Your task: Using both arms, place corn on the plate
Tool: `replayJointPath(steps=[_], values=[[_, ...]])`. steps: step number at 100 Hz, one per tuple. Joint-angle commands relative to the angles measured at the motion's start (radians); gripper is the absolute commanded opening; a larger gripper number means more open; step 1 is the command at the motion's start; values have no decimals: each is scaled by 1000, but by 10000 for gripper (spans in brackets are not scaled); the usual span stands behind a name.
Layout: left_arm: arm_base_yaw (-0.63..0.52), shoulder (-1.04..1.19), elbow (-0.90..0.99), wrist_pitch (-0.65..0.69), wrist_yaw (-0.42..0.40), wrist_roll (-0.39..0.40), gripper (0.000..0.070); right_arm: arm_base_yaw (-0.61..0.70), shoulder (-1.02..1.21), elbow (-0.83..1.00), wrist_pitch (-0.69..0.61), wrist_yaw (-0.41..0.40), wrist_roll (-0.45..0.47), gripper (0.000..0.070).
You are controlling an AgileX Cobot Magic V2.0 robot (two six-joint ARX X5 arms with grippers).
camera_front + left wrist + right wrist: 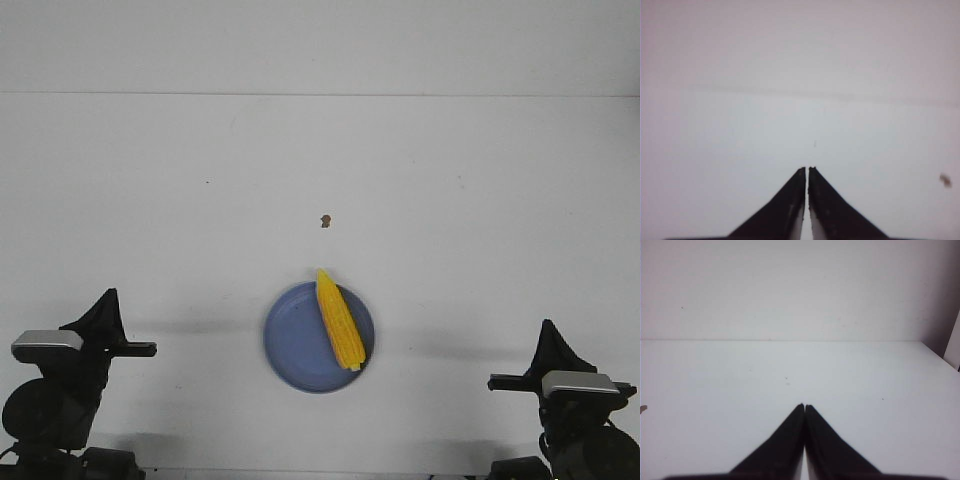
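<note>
Corn [339, 319] lies across the plate's [290, 340] right side, tip overhanging the far rim. Left tool [807, 169] and right tool [804, 405] are closed, empty, well apart. A nudge could roll it onto the worktop [150, 200].

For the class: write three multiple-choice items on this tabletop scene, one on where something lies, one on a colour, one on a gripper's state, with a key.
1. Where does the corn lie?
A. On the plate's right part, tip over the far rim
B. On the bare table
C. In a gripper

2. What colour is the plate?
A. Red
B. Periwinkle blue
C. Green

3. How is the left gripper?
A. Wide open
B. Shut on the corn
C. Shut, holding nothing

Key: 1 A, the front view shows the cob resting on the plate. 2 B, the dish is plainly blue. 3 C, the wrist view shows fingers nearly together over bare table; the right gripper is likewise.
</note>
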Motion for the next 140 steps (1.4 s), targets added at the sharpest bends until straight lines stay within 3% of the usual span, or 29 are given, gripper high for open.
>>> replayJointPath(steps=[1,51,89,140], values=[[0,-18,-37,31,-2,16,12,1,2,5,11,1,-7,0],[0,-247,-387,222,-2,-31,12,1,2,5,11,1,-7,0],[0,-247,-497,357,-2,-40,12,1,2,5,11,1,-7,0],[0,-247,-496,358,-2,-38,12,1,2,5,11,1,-7,0]])
